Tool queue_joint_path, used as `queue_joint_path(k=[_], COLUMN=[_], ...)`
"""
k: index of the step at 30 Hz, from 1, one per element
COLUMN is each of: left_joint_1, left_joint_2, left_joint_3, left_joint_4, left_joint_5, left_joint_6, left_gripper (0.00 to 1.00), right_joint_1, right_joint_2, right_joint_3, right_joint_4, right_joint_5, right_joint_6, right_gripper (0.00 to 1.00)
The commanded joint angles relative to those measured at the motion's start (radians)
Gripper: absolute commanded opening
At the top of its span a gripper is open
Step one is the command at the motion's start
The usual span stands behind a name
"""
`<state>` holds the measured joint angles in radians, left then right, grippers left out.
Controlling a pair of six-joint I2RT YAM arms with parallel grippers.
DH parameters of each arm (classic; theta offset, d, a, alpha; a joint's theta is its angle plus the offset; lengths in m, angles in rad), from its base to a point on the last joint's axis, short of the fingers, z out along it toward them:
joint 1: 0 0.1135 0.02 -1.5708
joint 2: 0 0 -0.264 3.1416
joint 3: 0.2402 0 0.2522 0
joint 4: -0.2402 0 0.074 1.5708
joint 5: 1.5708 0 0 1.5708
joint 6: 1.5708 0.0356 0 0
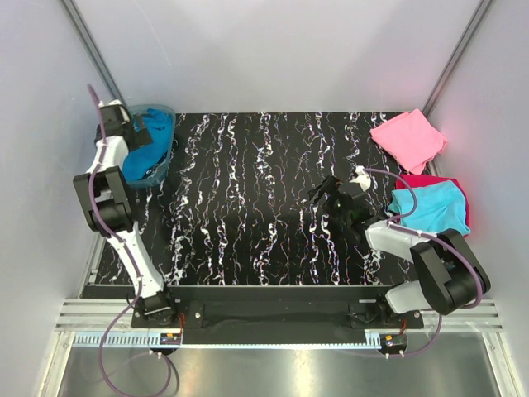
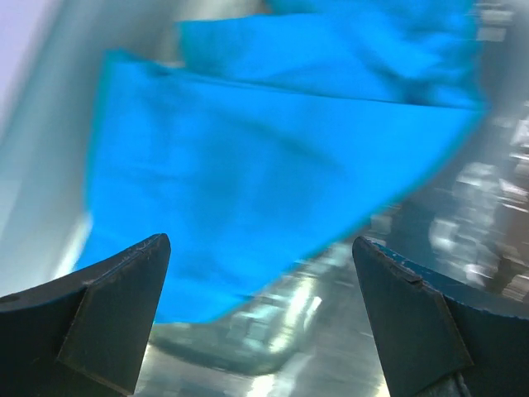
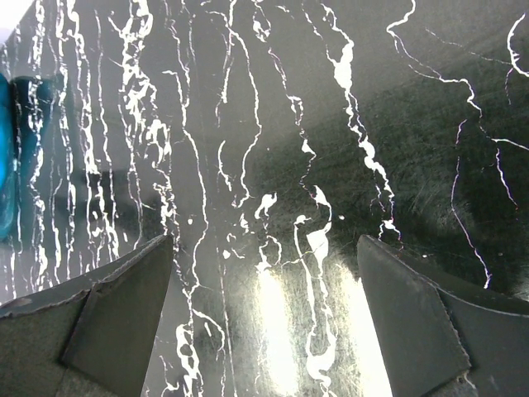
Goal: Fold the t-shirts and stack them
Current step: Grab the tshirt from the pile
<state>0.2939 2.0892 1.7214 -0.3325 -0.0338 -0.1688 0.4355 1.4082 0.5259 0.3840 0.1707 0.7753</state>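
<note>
Marbled table [image 1: 248, 207] below spread right jaws; teal-blue t-shirt [image 2: 273, 165] in tub [image 1: 163, 110] ahead of spread left jaws

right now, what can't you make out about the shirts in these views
- Teal-blue shirt: top view, the tub and the left arm cover much of it; left wrist view shows it blurred.
- Magenta-red shirt: top view, the cyan shirt covers all but its edges.
- Blue shape: right wrist view, cut by the left edge.
</note>
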Motion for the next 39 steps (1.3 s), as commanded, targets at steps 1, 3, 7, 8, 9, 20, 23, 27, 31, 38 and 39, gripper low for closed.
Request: queue_joint_path(k=[1,3,7,8,9,20,23,27,31,38,39], left_joint_1=[0.066,0.094,0.108,0.108,0.108,0.103,0.1,0.099,0.096,0.047,0.039], left_joint_2=[0.032,0.045,0.078,0.084,0.092,0.149,0.15,0.144,0.117,0.022,0.005], left_joint_3=[0.072,0.072,0.066,0.067,0.067,0.09,0.101,0.107,0.099,0.06,0.05], left_joint_4=[-0.023,-0.023,-0.028,-0.03,-0.031,-0.062,-0.072,-0.086,-0.091,-0.051,-0.028], left_joint_5=[-0.017,-0.009,-0.029,-0.034,-0.032,0.029,0.056,0.08,0.064,0.071,0.08], left_joint_6=[0.057,0.063,0.083,0.084,0.08,0.081,0.095,0.095,0.051,0.008,-0.003], left_gripper=[0.99,0.99,0.99,0.99,0.99,0.99,0.98,0.4,0.0,0.0,0.0], right_joint_1=[-0.006,-0.004,-0.006,-0.004,-0.006,-0.006,-0.006,-0.006,-0.006,-0.006,-0.006], right_joint_2=[-0.044,-0.051,-0.051,-0.052,-0.052,-0.078,-0.08,-0.084,-0.077,-0.072,-0.072], right_joint_3=[-0.007,-0.009,-0.009,-0.009,-0.007,-0.027,-0.032,-0.037,-0.04,-0.04,-0.04], right_joint_4=[0.038,0.038,0.041,0.041,0.039,0.056,0.064,0.07,0.079,0.088,0.089], right_joint_5=[0.016,0.015,0.01,0.006,0.007,0.01,0.009,0.012,0.01,0.0,-0.002], right_joint_6=[0.007,0.008,0.015,0.016,0.018,0.025,0.03,0.03,0.03,0.03,0.03], right_gripper=[1.0,1.0,1.0,1.0,1.0,1.0,1.0,1.0,1.0,1.0,1.0])
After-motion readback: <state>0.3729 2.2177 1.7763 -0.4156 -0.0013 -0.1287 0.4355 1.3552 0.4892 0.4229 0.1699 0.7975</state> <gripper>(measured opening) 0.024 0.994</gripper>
